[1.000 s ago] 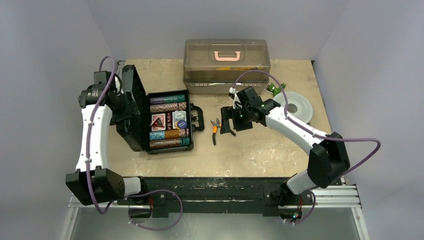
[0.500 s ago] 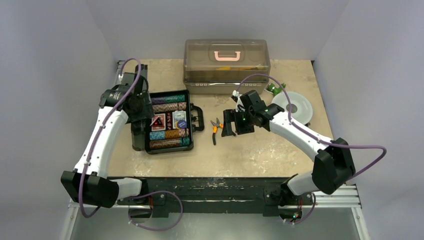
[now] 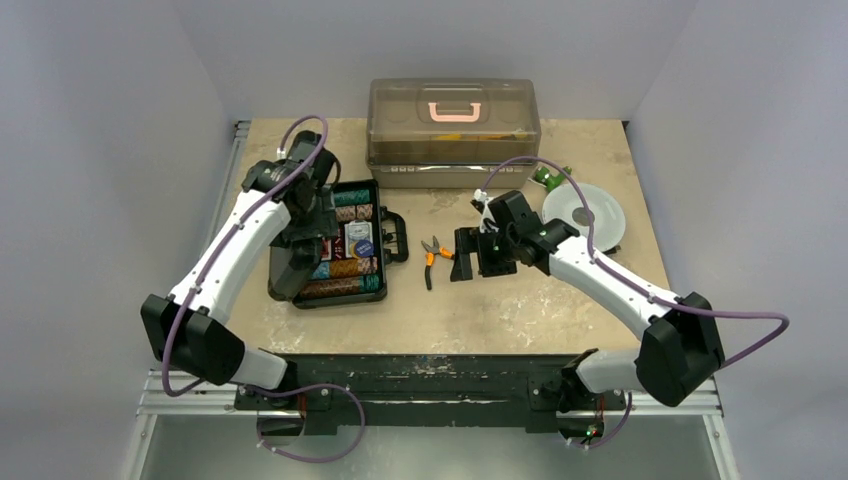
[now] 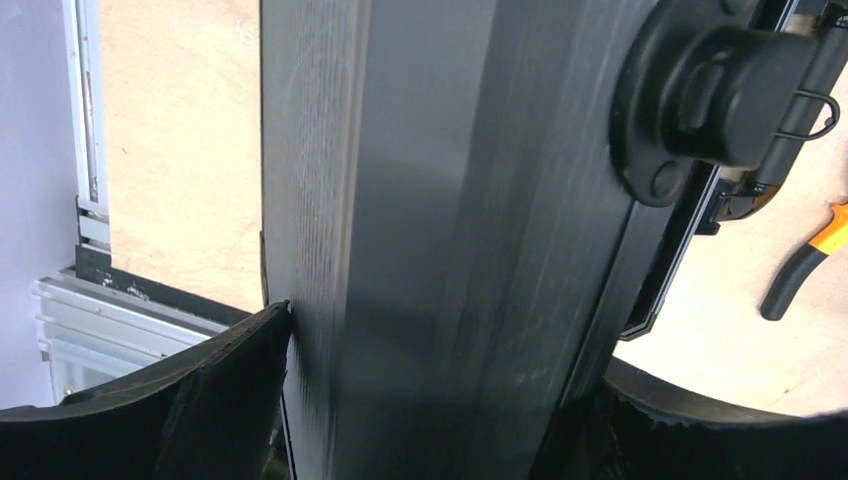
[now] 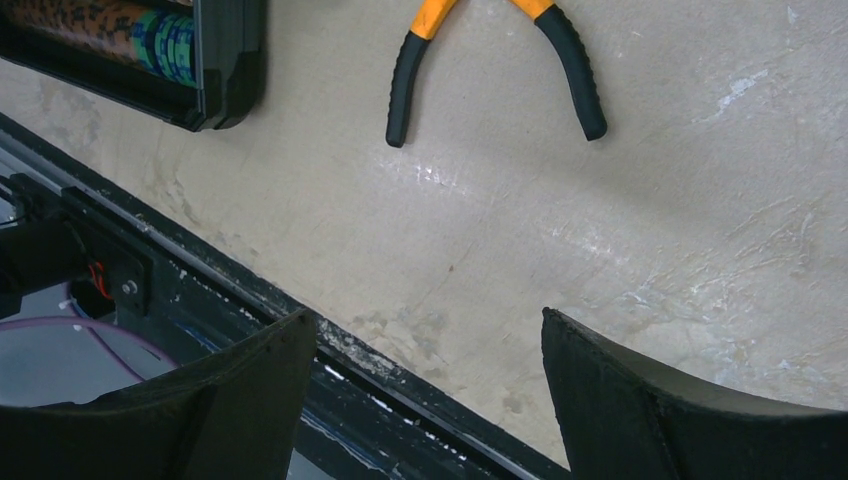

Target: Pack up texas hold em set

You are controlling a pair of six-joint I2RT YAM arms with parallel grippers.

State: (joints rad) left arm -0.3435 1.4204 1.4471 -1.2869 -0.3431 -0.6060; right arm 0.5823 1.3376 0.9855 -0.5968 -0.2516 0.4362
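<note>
Nearest the bases, toward nine o'clock on the tabletop (image 3: 520, 310): the briefcase (image 3: 340, 298), long axis running six to twelve, chip rows (image 3: 345, 268) seated inside. Along its nine o'clock side, half raised, the lid (image 3: 288, 268), set between the fingers of the left pincer (image 4: 445, 345); cannot tell whether clamped or slack. Needs tipping toward three o'clock to close, probably, with the left arm far nearer. At three o'clock of the case, past the pliers (image 3: 430, 255), hovering released and empty: the right pincer (image 3: 466, 252). Farthest, at twelve, the brown box (image 3: 452, 130)

Black case (image 3: 340, 301) holds teal and brown patterned chips (image 3: 348, 268); pliers (image 3: 431, 255) have orange-and-black handles; the box (image 3: 452, 135) is translucent brown.
</note>
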